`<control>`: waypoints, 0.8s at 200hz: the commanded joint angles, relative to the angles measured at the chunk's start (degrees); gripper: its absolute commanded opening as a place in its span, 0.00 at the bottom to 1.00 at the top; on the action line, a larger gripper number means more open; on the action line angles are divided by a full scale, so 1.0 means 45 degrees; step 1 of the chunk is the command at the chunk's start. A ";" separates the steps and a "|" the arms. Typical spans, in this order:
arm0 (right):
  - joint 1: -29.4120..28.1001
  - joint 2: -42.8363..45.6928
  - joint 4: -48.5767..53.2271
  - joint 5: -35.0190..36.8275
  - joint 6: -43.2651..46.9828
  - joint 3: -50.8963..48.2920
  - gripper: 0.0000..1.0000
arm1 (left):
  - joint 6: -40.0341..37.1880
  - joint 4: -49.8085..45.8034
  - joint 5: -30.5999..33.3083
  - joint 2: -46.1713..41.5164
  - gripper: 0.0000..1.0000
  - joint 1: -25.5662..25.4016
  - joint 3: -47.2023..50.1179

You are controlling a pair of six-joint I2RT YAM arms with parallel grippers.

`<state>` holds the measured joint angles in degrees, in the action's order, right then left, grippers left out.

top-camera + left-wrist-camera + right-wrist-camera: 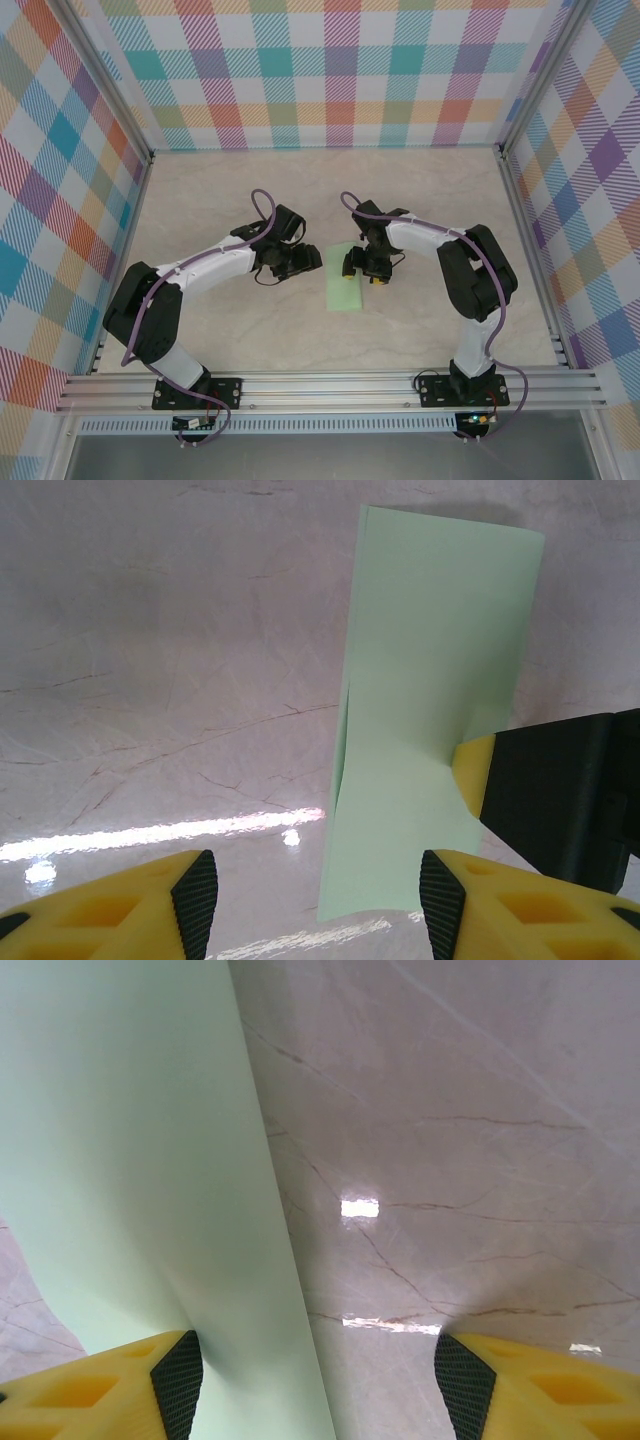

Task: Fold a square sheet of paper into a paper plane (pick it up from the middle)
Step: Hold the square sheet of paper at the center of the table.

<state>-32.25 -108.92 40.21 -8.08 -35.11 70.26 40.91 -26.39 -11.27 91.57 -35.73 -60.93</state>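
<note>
1. Top external: the sheet of paper (345, 288), a pale green oblong, lies flat on the marbled desk (200, 200), about midway between the two arms. The left jaws sit just beside its left edge, and the right jaws hang over its far right part.
2. Left wrist: the left jaws stand spread, their black pads (197, 892) well apart and pinching nothing. The near end of the paper (430, 660) lies on the desk (150, 680) between them. A yellow fingertip (475, 770) of the right jaws meets the paper's right edge.
3. Right wrist: the right jaws are spread too. One pad (178, 1380) is over the paper (120, 1160), the other over bare desk (450, 1110). I cannot tell whether the first presses the sheet.
</note>
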 commanded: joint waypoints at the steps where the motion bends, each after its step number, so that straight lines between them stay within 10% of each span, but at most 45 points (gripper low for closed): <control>1: -0.0040 -0.0952 -0.0004 0.0253 -0.0086 -0.0446 0.68 | -0.0005 0.0048 0.0221 -0.0163 0.58 -0.0147 -0.0113; 160: -0.0040 -0.1222 0.0372 0.0184 0.0009 -0.0066 0.69 | 0.0542 -0.0651 0.2209 -0.0992 0.57 -0.0147 0.0149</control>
<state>-32.25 -109.58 41.23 -7.99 -35.51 71.24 42.26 -27.11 -4.49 89.30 -35.73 -60.90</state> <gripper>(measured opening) 0.684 0.571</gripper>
